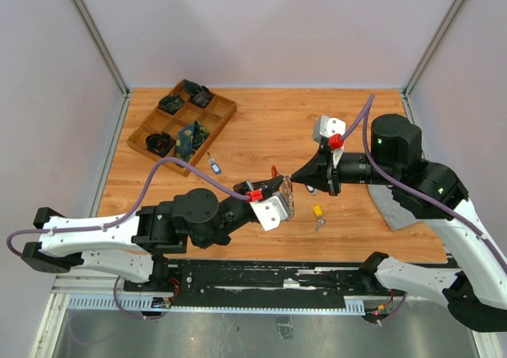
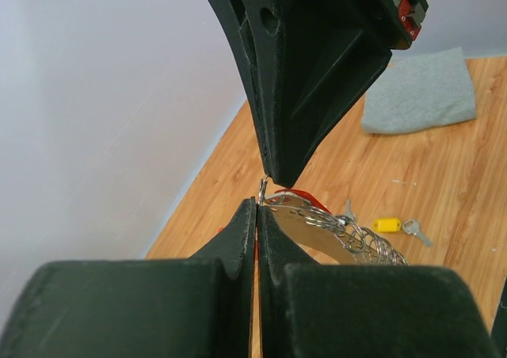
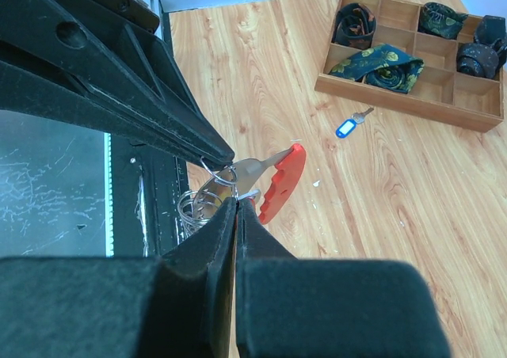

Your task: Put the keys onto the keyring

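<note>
My left gripper (image 1: 283,185) (image 2: 258,203) is shut on a small ring of the keyring (image 1: 287,199) and holds it above the table. The keyring is a silvery plate with several wire rings (image 2: 321,230) and a curved red plastic part (image 3: 283,182). My right gripper (image 1: 295,177) (image 3: 236,201) is shut, tip to tip with the left one. Its jaws are at a thin wire ring of the keyring, with the silvery plate and the red part behind them. The yellow key (image 1: 317,211) (image 2: 386,224) lies on the table below.
A blue-headed key (image 1: 214,166) (image 3: 347,127) lies near a wooden compartment tray (image 1: 212,138) (image 3: 404,108) holding dark items at the back left. A grey cloth (image 1: 400,211) (image 2: 420,93) lies at the right. White walls enclose the table.
</note>
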`<state>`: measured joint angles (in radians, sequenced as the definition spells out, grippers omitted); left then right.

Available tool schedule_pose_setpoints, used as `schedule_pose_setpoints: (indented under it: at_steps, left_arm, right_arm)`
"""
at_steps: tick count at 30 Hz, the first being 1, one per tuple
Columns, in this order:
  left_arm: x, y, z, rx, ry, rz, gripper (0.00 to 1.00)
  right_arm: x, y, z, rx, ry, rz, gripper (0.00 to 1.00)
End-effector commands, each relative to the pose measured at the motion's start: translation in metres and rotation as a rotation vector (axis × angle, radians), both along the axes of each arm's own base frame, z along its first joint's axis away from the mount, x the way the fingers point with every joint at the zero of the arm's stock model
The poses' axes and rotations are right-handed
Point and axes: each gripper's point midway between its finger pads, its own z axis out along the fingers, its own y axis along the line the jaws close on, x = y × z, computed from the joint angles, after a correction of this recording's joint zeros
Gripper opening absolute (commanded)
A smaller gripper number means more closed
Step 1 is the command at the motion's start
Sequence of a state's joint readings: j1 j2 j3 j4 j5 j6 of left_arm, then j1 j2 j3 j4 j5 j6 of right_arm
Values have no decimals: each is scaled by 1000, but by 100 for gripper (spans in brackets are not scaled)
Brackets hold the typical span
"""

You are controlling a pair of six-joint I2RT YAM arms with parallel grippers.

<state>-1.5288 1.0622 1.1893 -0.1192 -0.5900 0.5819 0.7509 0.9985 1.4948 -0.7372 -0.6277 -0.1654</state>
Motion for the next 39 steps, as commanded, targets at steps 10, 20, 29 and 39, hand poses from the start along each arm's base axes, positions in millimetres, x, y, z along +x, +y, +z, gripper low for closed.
schedule_pose_setpoints:
  at_steps: [10, 20, 29, 39]
  left_arm:
    - [-7, 3, 31, -141, 18, -27, 1]
    - [-7, 8, 37, -193, 33, -30, 1]
    - [-10, 7, 38, -206, 46, -45, 1]
    - [-20, 6, 41, -281, 121, -105, 0]
  right_arm:
    - [-8, 1, 3, 16, -13, 29, 1]
    - [-17, 1, 3, 28, -12, 67, 1]
    - [-18, -3, 17, 63, -62, 57, 16]
    - [-28, -20, 53, 170, -201, 29, 33]
